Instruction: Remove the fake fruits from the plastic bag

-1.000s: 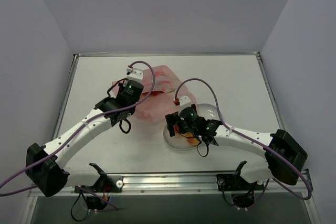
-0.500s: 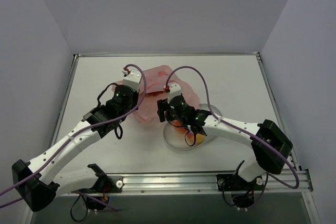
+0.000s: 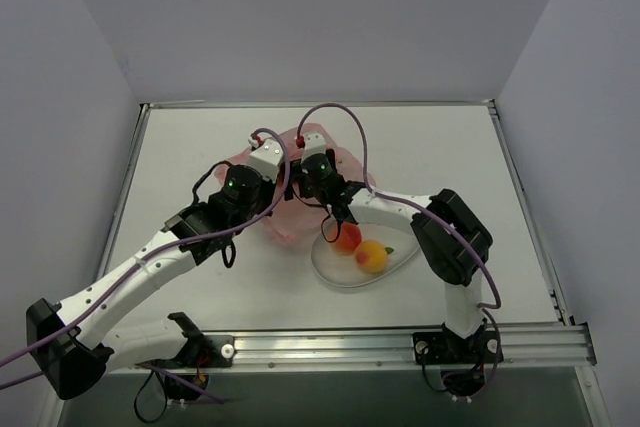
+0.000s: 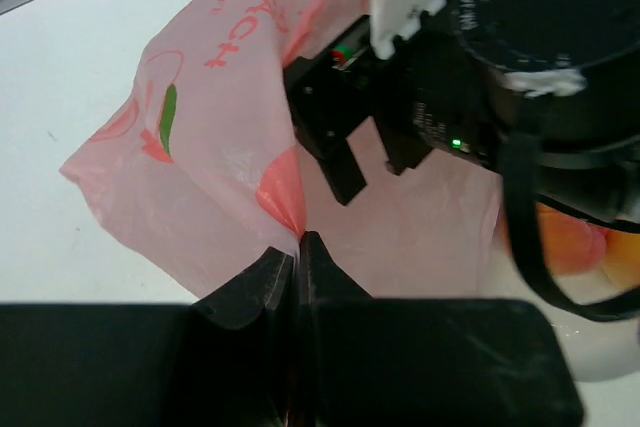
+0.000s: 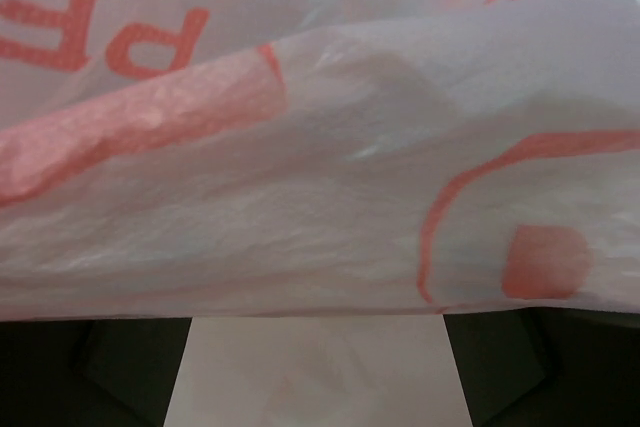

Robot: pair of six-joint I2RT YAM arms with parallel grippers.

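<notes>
The pink plastic bag [image 3: 283, 219] lies crumpled at mid table. My left gripper [image 3: 274, 171] is shut on a fold of the bag's edge [image 4: 285, 209] and holds it up. My right gripper [image 3: 304, 189] is open at the bag; its black fingers [image 4: 343, 169] show against the pink film in the left wrist view. In the right wrist view the bag [image 5: 320, 147] fills the frame just past my open gripper [image 5: 305, 377], which holds nothing. Two fake fruits, a red-orange peach [image 3: 347, 237] and a yellow-orange one [image 3: 373, 256], lie on the white plate [image 3: 330, 269]. Any fruit inside the bag is hidden.
The plate sits right of the bag, under the right forearm. The peach also shows at the right edge of the left wrist view [image 4: 566, 240]. Purple cables loop over both wrists. Raised rails edge the table [image 3: 450, 157] on the left, the back and the right.
My right gripper has left the plate and moved up and left to the bag, uncovering two fruits on the plate. My left gripper has shifted slightly right, still holding the bag.
</notes>
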